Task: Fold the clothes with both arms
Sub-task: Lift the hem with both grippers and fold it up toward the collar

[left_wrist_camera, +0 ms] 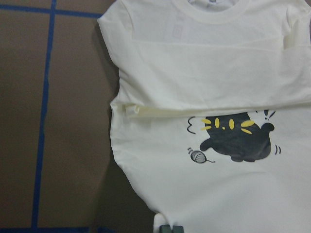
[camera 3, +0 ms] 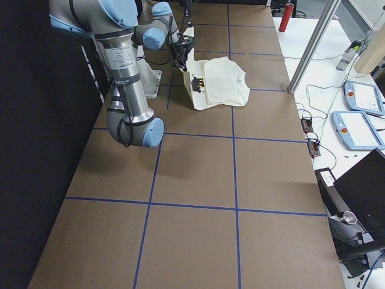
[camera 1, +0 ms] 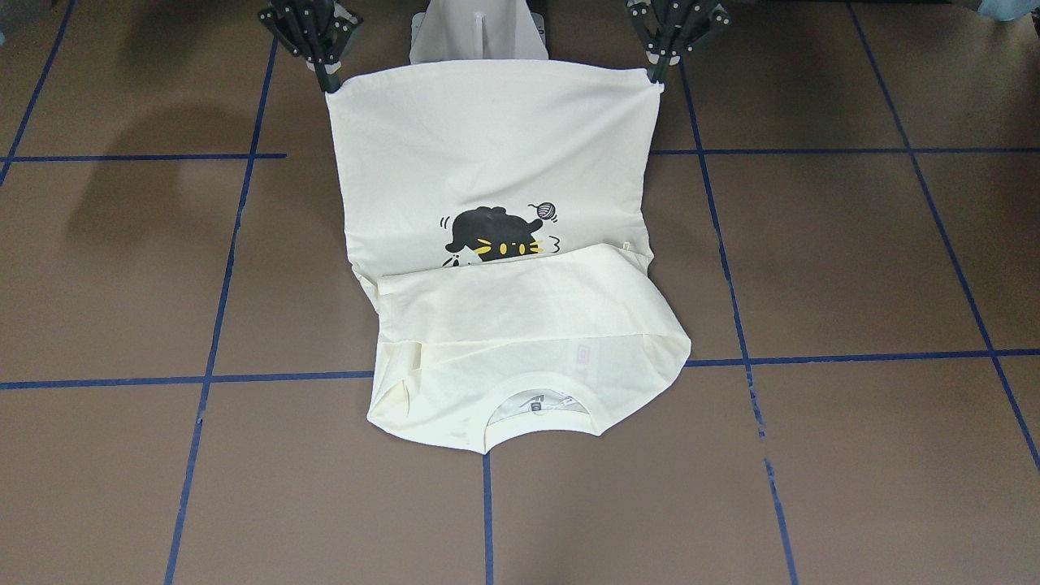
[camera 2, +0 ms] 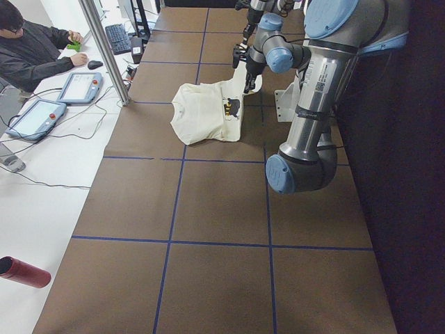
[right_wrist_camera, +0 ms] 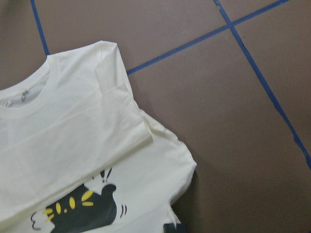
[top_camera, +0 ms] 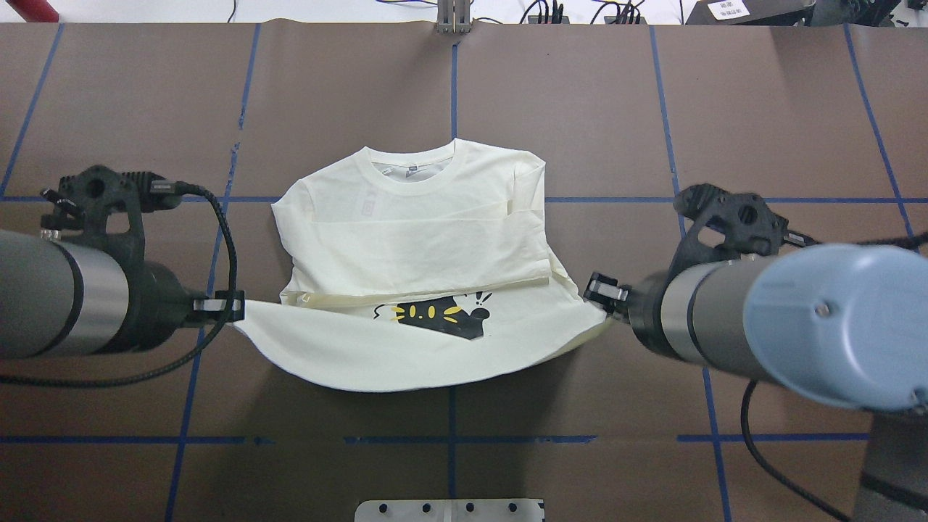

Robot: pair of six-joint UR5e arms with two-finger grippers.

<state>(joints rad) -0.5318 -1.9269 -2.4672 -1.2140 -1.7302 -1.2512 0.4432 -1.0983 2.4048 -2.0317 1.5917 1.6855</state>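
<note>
Brown table (top_camera: 761, 109), crossed by blue tape lines (top_camera: 453, 87), carries everything we work with. Nearest the robot's edge stands the white base (camera 1: 478, 32). Just beyond it we hold the shirt (top_camera: 420, 239) by its hem (top_camera: 406, 370). The left gripper (camera 1: 656, 75) has its fingers clamped on one hem corner and the right gripper (camera 1: 327, 83) is pinched on the other. Both corners hang raised off the table, and the hem between them sags a little in the overhead view. Past the hem, the cat print (top_camera: 435, 319) faces up on the lifted part. Next comes a sleeve (top_camera: 420, 286) folded across the body. Farthest, toward the far edge, the collar (top_camera: 413, 170) lies flat, with the shirt as a whole around the middle of the table.

We judge the step to be folding the bottom half over to the collar. To do it well, we should carry both grippers forward together, at one height and one pace, so the hem runs straight and does not twist. We want enough tension to take up the droop, yet not so much that the lower layer slides or the folded sleeve is dragged open. We should lower the hem onto the shoulder line, square with the collar, before letting go.
</note>
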